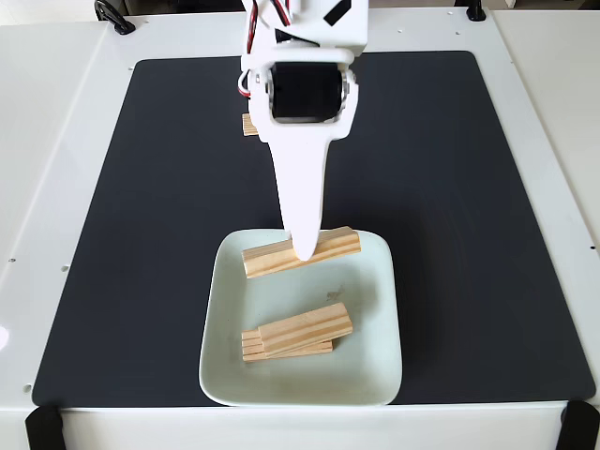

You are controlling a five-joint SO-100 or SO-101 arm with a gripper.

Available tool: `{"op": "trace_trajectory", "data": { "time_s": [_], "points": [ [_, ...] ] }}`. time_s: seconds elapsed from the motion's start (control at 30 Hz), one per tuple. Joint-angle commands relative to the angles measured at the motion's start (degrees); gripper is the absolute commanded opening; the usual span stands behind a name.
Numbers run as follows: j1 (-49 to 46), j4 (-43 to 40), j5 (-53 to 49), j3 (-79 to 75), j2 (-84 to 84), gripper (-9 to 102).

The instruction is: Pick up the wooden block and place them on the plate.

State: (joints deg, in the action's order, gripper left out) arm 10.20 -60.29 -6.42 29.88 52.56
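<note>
Jaws: white two-finger gripper [306, 251]; I see one finger over a light pine block [301, 253], cannot tell the gap.
Block: held above square mint-white ceramic plate's far part, not yet released.
Stack: two pine blocks [298, 333] mid-plate.
Remaining: one pine block [249, 125] on black mat [450, 187], behind the arm.

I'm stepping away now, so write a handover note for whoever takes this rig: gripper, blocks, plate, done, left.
Gripper: over the plate's far edge, tip at a wooden block, closed on it.
Plate: near front edge of the black mat.
Done: two blocks stacked in the plate's front half. The block at the gripper is held above the plate's far part, not yet released.
Left: one more block sits on the mat at the back, partly hidden behind the arm. Confirm release, then fetch it.
</note>
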Motion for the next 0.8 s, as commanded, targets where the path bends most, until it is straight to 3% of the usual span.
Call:
{"op": "trace_trajectory", "data": {
  "time_s": [0.0,0.53,0.77],
  "points": [
    [-0.8,0.3,3.0,-6.1,-1.1,-1],
    [-0.9,-0.2,2.8,-5.6,-2.3,-1],
    [-0.8,-0.3,1.1,-3.9,-2.1,17]
  ]
}}
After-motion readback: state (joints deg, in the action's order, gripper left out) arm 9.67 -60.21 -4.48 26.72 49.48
